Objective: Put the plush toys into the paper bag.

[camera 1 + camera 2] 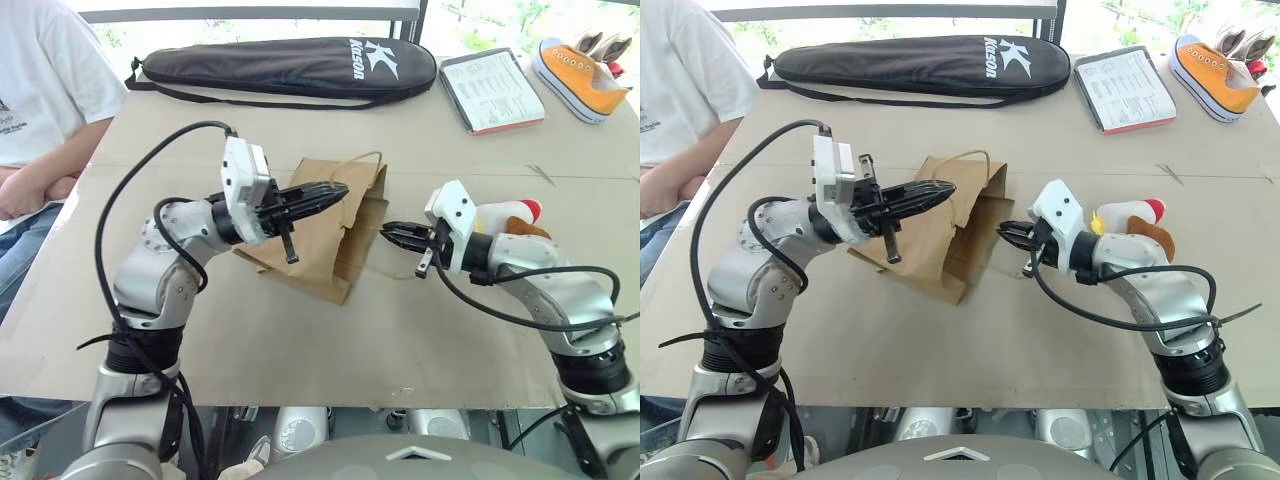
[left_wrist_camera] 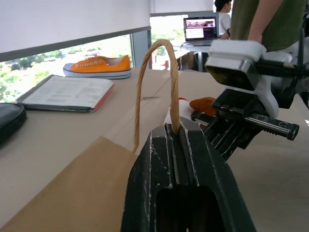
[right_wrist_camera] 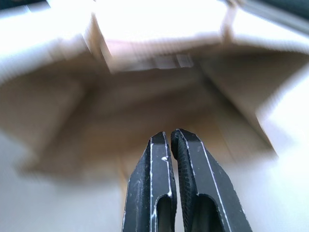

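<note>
The tan paper bag [image 1: 322,243] lies tilted on the table's middle, its mouth toward my right arm. My left gripper [image 1: 338,190] is shut on one looped cord handle [image 2: 154,77] and holds the bag's upper edge up. Just outside the bag's mouth, my right gripper [image 1: 388,234] is shut with nothing seen between its fingers; in the right wrist view it [image 3: 170,137] faces the bag's dark inside. Two plush toys [image 1: 512,217], a white one with a red comb and a brown one, sit on the table behind my right wrist. The bag's second handle [image 1: 392,272] lies slack on the table.
A long black zip case [image 1: 290,65] lies along the far edge. A booklet [image 1: 490,90] and an orange sneaker [image 1: 580,75] sit at the far right. A seated person [image 1: 40,110] is at the table's left side.
</note>
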